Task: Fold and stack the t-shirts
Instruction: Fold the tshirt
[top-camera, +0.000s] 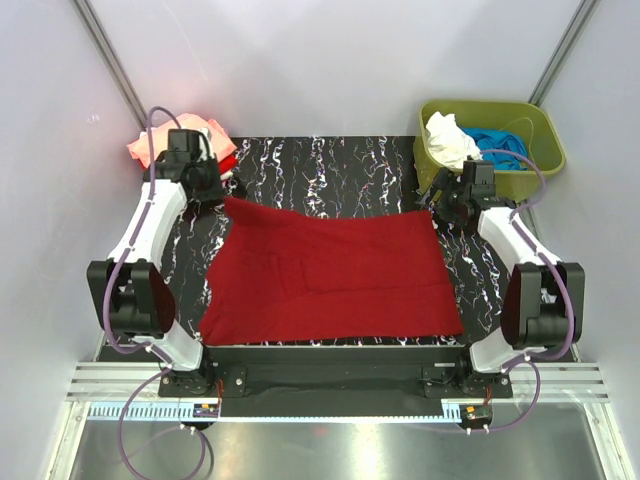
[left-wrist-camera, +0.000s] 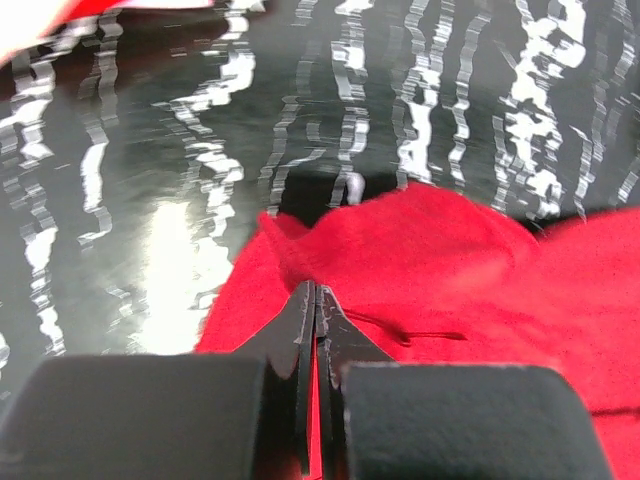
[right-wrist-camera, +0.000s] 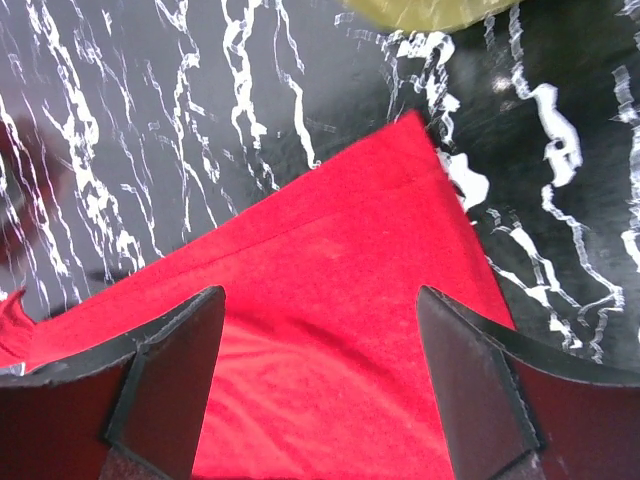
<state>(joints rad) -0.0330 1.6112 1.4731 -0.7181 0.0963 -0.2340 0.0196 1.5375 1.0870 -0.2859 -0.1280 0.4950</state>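
At far t-shirt (top-camera: 330, 275) corners: left tool (left-wrist-camera: 316, 292) pinching, right tool (right-wrist-camera: 320, 300) spread.

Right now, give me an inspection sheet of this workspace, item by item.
Surface: black marbled table, glossy.
Job's things: dark red t-shirt spread flat; salmon-pink shirts piled far left; white garment and blue garment in the olive tub.
Clutter: nothing seen.
Grippers: left gripper fingers shut, seemingly pinching the shirt's far-left corner; right gripper fingers open over the far-right corner.
Cables: purple cables looped along both arms.
Surroundings: white walls.
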